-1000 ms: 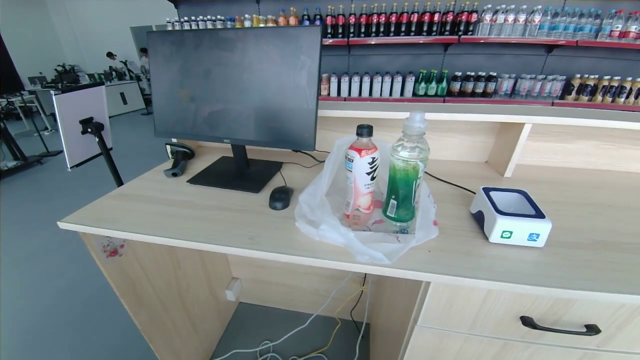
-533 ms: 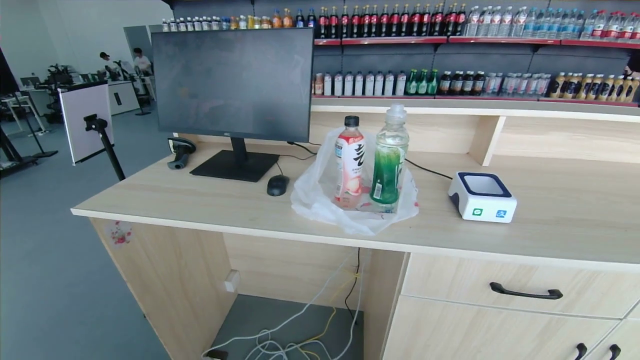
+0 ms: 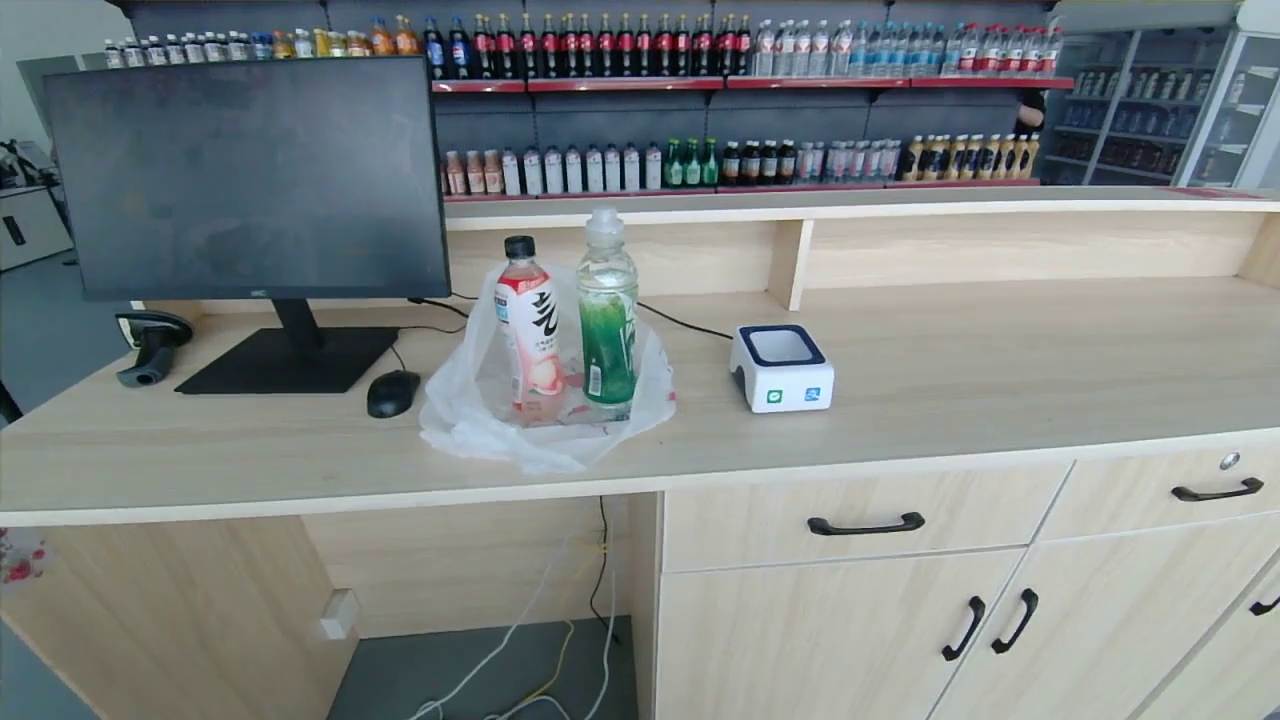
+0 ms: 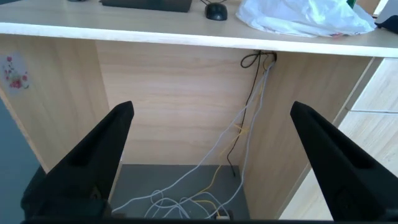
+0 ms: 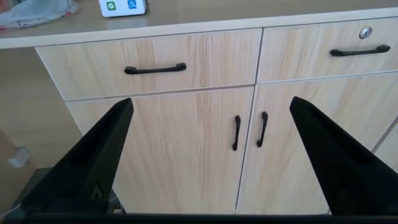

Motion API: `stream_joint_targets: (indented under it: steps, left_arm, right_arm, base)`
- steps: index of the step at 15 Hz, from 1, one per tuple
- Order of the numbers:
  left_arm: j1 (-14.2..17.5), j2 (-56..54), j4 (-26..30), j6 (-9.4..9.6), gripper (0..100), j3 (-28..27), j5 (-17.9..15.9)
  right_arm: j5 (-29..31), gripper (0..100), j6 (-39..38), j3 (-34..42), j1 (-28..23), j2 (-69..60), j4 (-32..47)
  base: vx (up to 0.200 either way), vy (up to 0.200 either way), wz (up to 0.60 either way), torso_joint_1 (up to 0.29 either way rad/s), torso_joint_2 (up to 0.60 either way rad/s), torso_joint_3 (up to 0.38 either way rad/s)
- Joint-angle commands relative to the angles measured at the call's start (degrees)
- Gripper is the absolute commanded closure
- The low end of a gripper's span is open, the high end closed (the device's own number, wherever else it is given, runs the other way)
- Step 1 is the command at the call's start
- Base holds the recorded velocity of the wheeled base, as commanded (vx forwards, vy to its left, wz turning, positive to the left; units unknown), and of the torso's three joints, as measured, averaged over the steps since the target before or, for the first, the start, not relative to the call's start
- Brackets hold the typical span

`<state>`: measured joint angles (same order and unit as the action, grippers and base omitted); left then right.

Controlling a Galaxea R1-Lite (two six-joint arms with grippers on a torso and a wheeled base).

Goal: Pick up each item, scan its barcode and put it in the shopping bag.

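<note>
White translucent shopping bag (image 3: 455,425) lies open on the counter (image 3: 950,370), with a pink-labelled bottle (image 3: 530,345) and a green-labelled bottle (image 3: 608,320) upright inside it, side by side. Scanner (image 3: 782,368) stands near the bag, on the robot's right. Left gripper (image 4: 208,124) and right gripper (image 5: 208,124) hang below counter level, jaws spread wide, holding nothing. Judgement: no loose item lies outside the bag, so bagging appears complete. Any arm lift should clear the counter edge and avoid toppling the tall bottles.
</note>
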<state>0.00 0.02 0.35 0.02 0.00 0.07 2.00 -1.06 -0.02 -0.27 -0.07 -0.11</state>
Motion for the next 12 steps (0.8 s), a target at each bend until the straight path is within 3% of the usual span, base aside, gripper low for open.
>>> stream_joint_targets:
  steps: [1,11,12]
  left_arm:
    - [0.09,0.06,-0.27,-0.02,0,0.0,0.01]
    - [0.09,-0.02,-0.09,-0.02,0,0.0,0.01]
    - [0.09,-0.02,-0.09,-0.02,0,0.0,0.01]
  right_arm:
    - [0.02,0,0.01,0.02,0.0,0.07,0.02]
    - [0.02,0,0.36,0.02,0.0,0.07,0.11]
    - [0.02,0,0.88,0.02,0.09,0.07,0.11]
  base:
    - [0.0,-0.2,0.0,0.017,0.0,0.002]
    - [0.0,-0.2,0.0,0.002,0.0,0.003]
    - [0.0,-0.2,0.6,0.002,0.0,0.002]
